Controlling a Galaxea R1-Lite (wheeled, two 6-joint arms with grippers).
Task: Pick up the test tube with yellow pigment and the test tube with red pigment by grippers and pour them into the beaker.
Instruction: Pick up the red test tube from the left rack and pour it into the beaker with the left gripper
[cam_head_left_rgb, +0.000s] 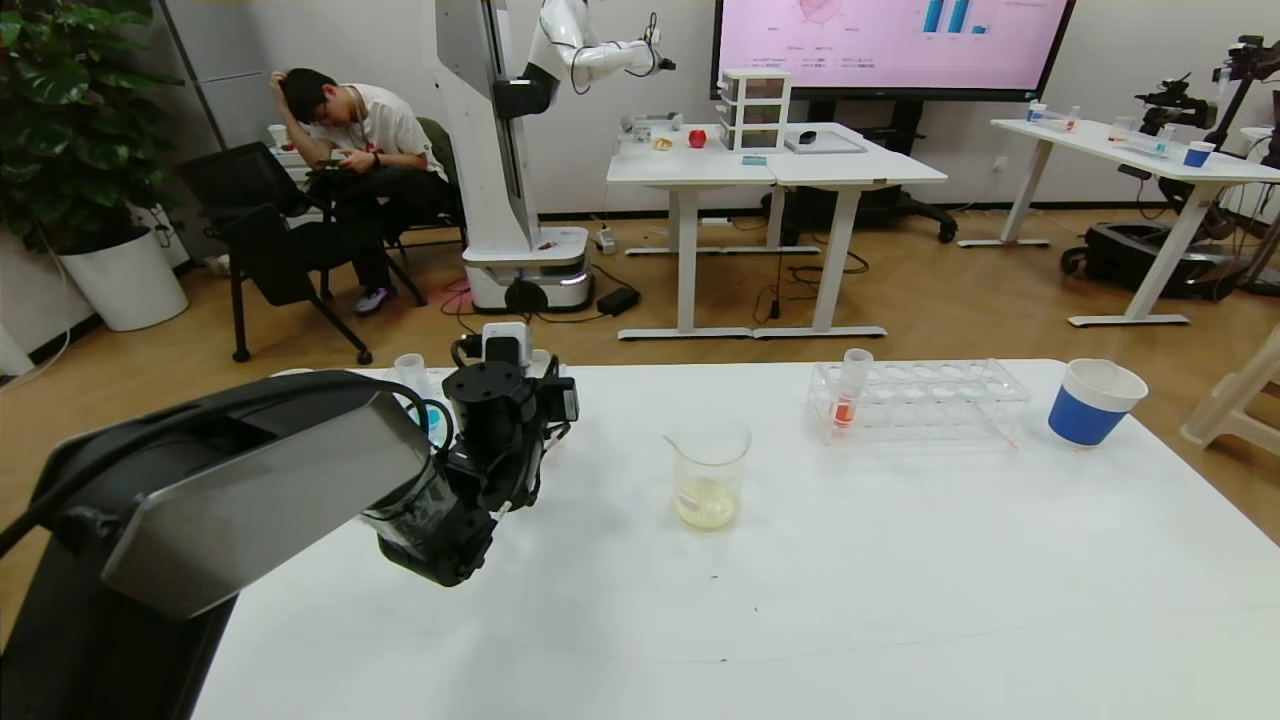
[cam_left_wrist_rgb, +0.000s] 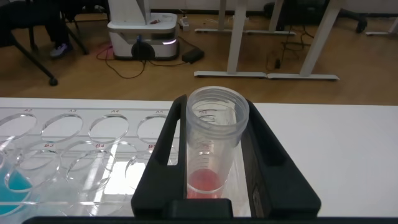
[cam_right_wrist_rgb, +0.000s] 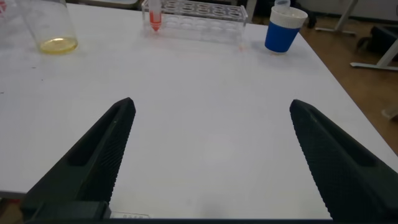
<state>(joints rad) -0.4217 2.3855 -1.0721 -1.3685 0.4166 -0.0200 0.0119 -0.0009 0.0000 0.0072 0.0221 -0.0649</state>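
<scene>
My left gripper (cam_head_left_rgb: 530, 390) is at the table's far left, over a clear rack (cam_left_wrist_rgb: 74, 143). In the left wrist view, the left gripper (cam_left_wrist_rgb: 214, 109) is shut on a test tube with red pigment (cam_left_wrist_rgb: 208, 180) that stands upright at the rack's end. The beaker (cam_head_left_rgb: 710, 470) stands mid-table with pale yellow liquid in its bottom. A second red-pigment tube (cam_head_left_rgb: 850, 395) stands in the right-hand rack (cam_head_left_rgb: 930, 400). The yellow-pigment tube is out of view. My right gripper (cam_right_wrist_rgb: 211, 106) is open and empty above bare table; it does not show in the head view.
A blue-and-white paper cup (cam_head_left_rgb: 1095, 400) stands at the far right beside the right rack. A tube with cyan liquid (cam_left_wrist_rgb: 15, 183) sits in the left rack and rises behind my left wrist. The beaker also shows in the right wrist view (cam_right_wrist_rgb: 53, 31).
</scene>
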